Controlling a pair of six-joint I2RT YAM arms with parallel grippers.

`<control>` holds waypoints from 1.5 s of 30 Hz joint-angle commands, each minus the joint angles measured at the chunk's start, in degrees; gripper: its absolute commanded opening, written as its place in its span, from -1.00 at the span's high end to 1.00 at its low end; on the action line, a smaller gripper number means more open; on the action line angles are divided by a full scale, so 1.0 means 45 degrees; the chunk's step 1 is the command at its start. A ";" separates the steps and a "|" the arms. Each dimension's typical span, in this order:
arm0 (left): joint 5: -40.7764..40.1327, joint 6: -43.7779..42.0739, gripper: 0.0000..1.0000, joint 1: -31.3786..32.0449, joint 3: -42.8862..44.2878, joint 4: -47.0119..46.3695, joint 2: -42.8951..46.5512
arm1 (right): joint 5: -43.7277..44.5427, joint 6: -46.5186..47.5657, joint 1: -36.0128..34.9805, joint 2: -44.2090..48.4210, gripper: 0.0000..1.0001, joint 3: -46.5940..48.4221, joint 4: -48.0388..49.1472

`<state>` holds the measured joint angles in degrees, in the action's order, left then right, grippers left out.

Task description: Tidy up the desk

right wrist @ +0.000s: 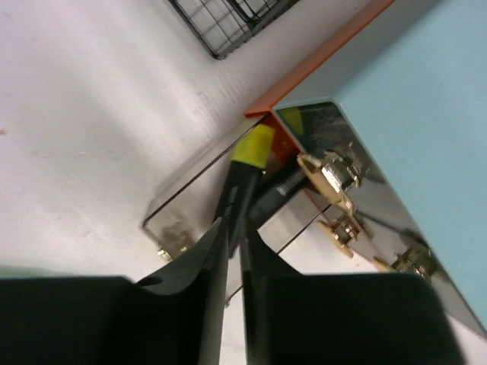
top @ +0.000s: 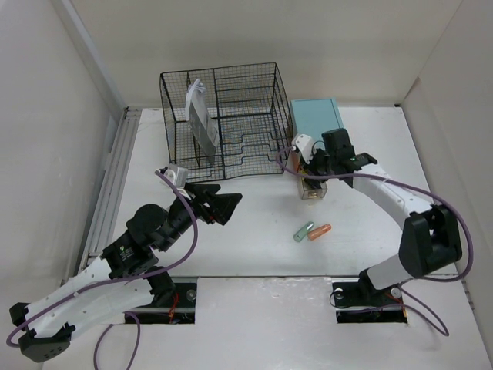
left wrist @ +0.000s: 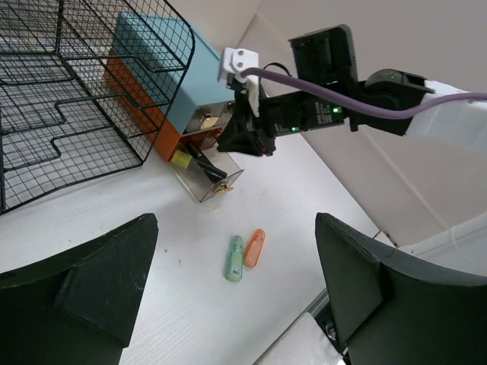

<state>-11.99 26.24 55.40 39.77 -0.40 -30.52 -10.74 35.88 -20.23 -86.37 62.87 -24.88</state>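
The right end effector (right wrist: 234, 226), nearly pressed together at the marker (right wrist: 242, 179) in the clear drawer (right wrist: 179, 205) (grip unclear), is risking dragging that drawer askew.

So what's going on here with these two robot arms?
They're tidying the desk. The right gripper has its fingers almost together at a yellow-capped black marker in the open clear drawer of the teal box; whether it grips it isn't clear. The left gripper hangs open and empty. A green pen and an orange pen lie loose on the desk.
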 commanded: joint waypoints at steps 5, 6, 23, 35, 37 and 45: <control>0.0027 -0.0011 -0.64 0.0033 0.0010 -0.0379 0.0162 | -0.4581 0.4443 0.0744 0.1497 1.00 0.0189 -0.3566; 0.0027 -0.0011 -0.64 0.0033 0.0010 -0.0379 0.0162 | -0.4914 0.4932 0.0861 0.1362 1.00 0.0189 -0.4055; 0.0027 -0.0011 -0.64 0.0033 0.0010 -0.0379 0.0279 | 0.0991 0.2519 -0.0191 -0.1098 1.00 -0.1040 0.0329; -0.0090 0.0107 -0.64 0.0033 0.0010 -0.0262 0.0416 | 0.4984 0.0894 -0.1325 -0.2582 1.00 -0.0711 0.3147; -0.0090 0.0107 -0.64 0.0033 0.0010 -0.0262 0.0416 | 0.5412 0.0758 -0.1325 -0.2759 1.00 -0.0534 0.3147; -0.0207 0.0107 -0.64 0.0033 0.0010 -0.0145 0.0533 | 0.6683 0.0875 -0.1696 -0.3365 1.00 -0.0124 0.3263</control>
<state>-12.25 26.28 55.40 39.77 0.47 -28.84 15.16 41.08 -27.49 -99.48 61.30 -10.83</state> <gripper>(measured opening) 0.818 0.008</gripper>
